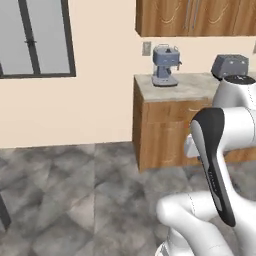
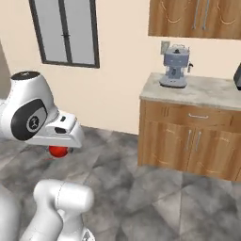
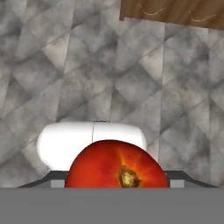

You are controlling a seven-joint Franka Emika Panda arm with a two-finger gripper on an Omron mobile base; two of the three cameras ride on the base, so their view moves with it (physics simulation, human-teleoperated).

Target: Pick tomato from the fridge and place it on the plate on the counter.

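Tomato [image 3: 117,165] fills the bottom of the hand view, its stem scar facing the camera, so we read it as sitting right at the fingertips. From the right base view we see the same red ball [image 2: 59,151] tucked under the white hand, low over the grey stone floor [image 2: 141,197]. We judge the gripper [image 2: 60,149] to be closed on it, since the fruit hangs there with nothing beneath it, though the finger pads themselves are hidden behind the fruit and the hand's body.

We think the fruit is carried low and close to the arm because the base is travelling: a short, tucked reach keeps the load steady while the floor passes below. The hand points downward, which lets the grip sides carry the round, smooth skin instead of one pad alone.

Ahead stands the counter [image 1: 187,87] over wooden cabinets [image 2: 188,141], with a coffee machine [image 1: 165,66] at its near end and a toaster [image 1: 230,65] further along. Our guess is that the carry step is under way and the placing remains, so the base needs to close in on the stone top first.
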